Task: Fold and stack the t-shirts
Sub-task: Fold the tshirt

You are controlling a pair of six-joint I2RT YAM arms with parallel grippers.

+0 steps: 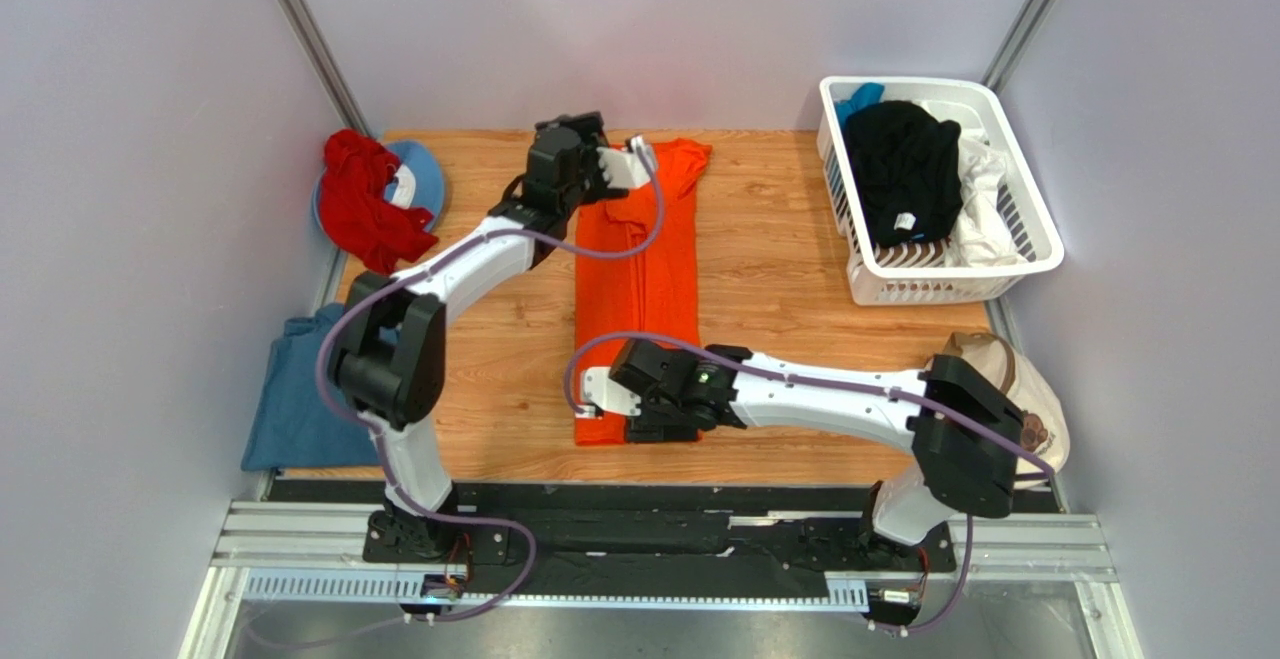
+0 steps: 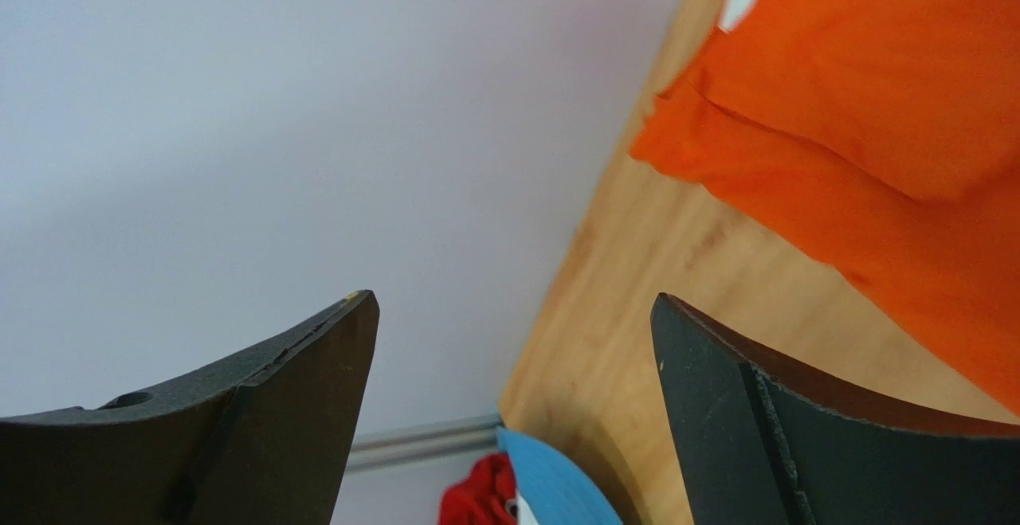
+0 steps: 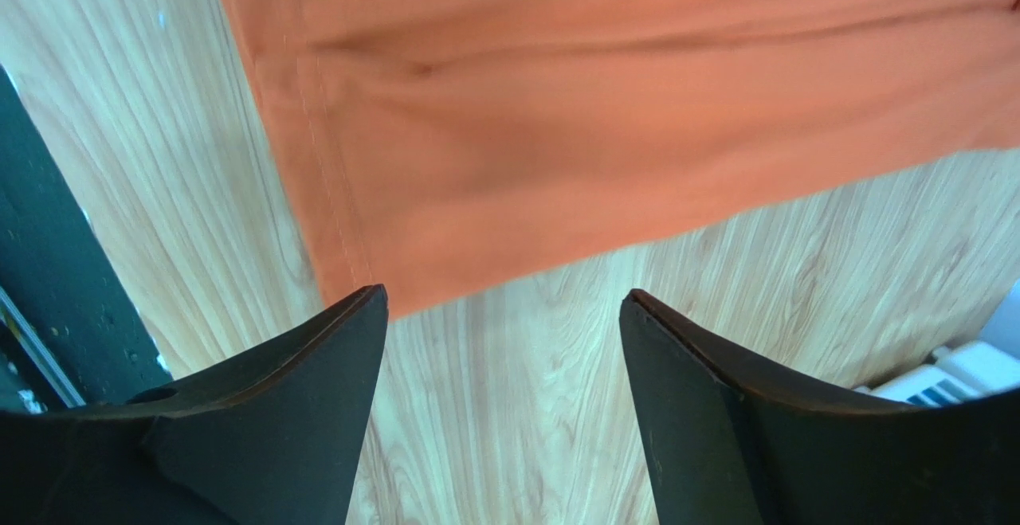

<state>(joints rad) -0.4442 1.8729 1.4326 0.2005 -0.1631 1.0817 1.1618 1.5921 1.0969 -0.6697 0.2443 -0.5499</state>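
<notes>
Orange t-shirt (image 1: 646,277) strip, left hand (image 1: 631,164) near collar; right hand (image 1: 597,392) at hem (both wide)

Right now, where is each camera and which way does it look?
Top camera: high behind the arms, looking down on table, basket and orange t-shirt; both arms show.
Left wrist: on the left arm, looking past its open fingers at the shirt's far end and wall.
Right wrist: on the right arm, looking down past its open fingers at the shirt's near hem.
All three share the orange t-shirt.
</notes>
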